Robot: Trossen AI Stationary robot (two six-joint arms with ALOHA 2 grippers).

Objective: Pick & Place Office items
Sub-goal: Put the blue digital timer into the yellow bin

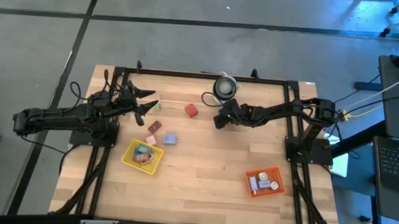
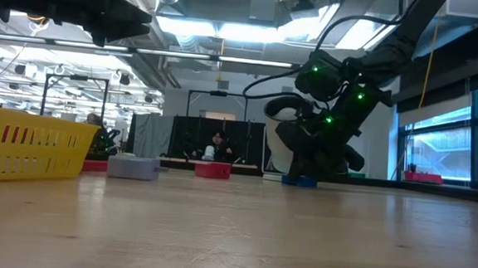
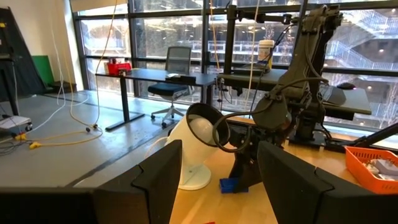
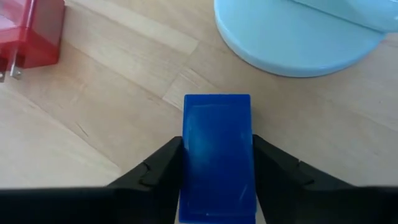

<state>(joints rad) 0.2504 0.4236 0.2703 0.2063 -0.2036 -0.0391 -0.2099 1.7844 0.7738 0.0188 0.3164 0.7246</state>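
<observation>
A small blue block (image 4: 217, 149) lies flat on the table beside the white lamp (image 1: 225, 87). My right gripper (image 1: 220, 121) slants down over it from the table's right, its fingers against the block's two sides. A red block (image 1: 190, 111) lies just to its left. More office items lie at centre left: a green piece (image 1: 157, 107), a dark red one (image 1: 155, 126), a lavender one (image 1: 170, 139) and a pink one (image 1: 151, 139). My left gripper (image 1: 146, 103) hangs open and level above the table's left part, touching nothing. My right gripper pinches the blue block by its two long sides (image 4: 186, 162) between its two fingers. The fingers slant down from the table's right side and lie along the block. The block (image 2: 300, 181) rests flat on the table.
A yellow tray (image 1: 141, 156) with several pieces stands at the near left, and an orange tray (image 1: 264, 181) with pieces at the near right. The white lamp's base (image 4: 298, 31) stands close beyond the blue block. Bare wood lies between the trays.
</observation>
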